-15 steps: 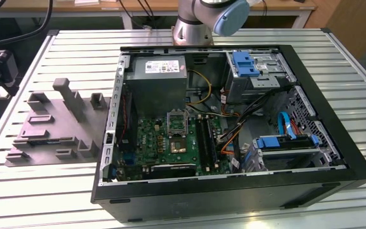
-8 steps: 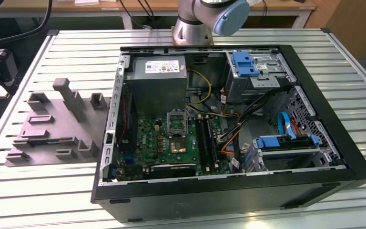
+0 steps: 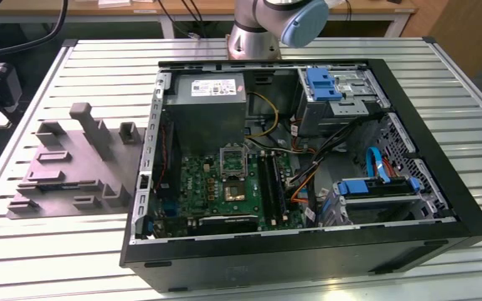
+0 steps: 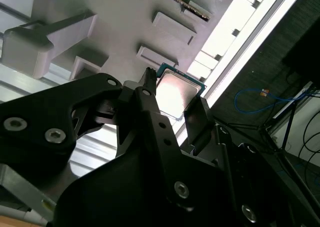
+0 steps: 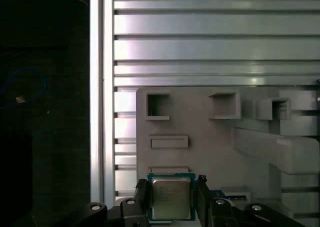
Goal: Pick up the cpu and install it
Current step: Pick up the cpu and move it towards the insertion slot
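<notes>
Can see the hand (image 5: 172, 183) in both wrist views, closed only as far as the cpu (image 5: 171, 199) lets it, pinching that little chip by two opposite edges. Has one of its black fingers (image 5: 142, 199) on each side, tight against the thin green rim. Holds the cpu flat, with the shiny silver top turned toward the first wrist view's camera. Being square, has no long side to tell of. Lines up its edges straight with the fingers and with the edges of the grey tray (image 5: 210, 147). Sits over that tray, near the tray's edge next to the rim of the slatted metal desk (image 5: 200, 47), just past two small raised blocks. Is not resting on the tray but lifted well off it. In the exterior view, finds the same tray at the exterior view's left, lying on the desk just beside the open black computer case (image 3: 308, 260), with the base of the arm (image 3: 258, 28) standing behind the case.
</notes>
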Tool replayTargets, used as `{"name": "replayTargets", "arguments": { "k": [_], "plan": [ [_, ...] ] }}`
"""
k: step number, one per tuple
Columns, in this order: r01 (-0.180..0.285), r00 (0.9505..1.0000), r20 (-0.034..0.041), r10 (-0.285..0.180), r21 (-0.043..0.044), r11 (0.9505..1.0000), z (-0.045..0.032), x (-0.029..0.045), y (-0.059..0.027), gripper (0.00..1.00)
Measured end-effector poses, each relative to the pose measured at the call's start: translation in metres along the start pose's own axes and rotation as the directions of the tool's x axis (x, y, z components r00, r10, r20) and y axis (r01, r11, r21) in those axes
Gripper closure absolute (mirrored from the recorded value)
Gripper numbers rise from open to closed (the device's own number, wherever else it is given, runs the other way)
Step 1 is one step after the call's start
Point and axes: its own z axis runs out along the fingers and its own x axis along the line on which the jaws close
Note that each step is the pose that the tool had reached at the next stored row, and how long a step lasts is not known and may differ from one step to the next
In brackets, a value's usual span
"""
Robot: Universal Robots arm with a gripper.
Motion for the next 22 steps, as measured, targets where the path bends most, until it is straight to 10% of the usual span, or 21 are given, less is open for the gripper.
{"name": "replayTargets", "arguments": {
  "k": [22],
  "plan": [
    [0.0,1.0,-0.0001,0.0,0.0,1.0,-0.0073,-0.0001,0.0006,0.53]
  ]
}}
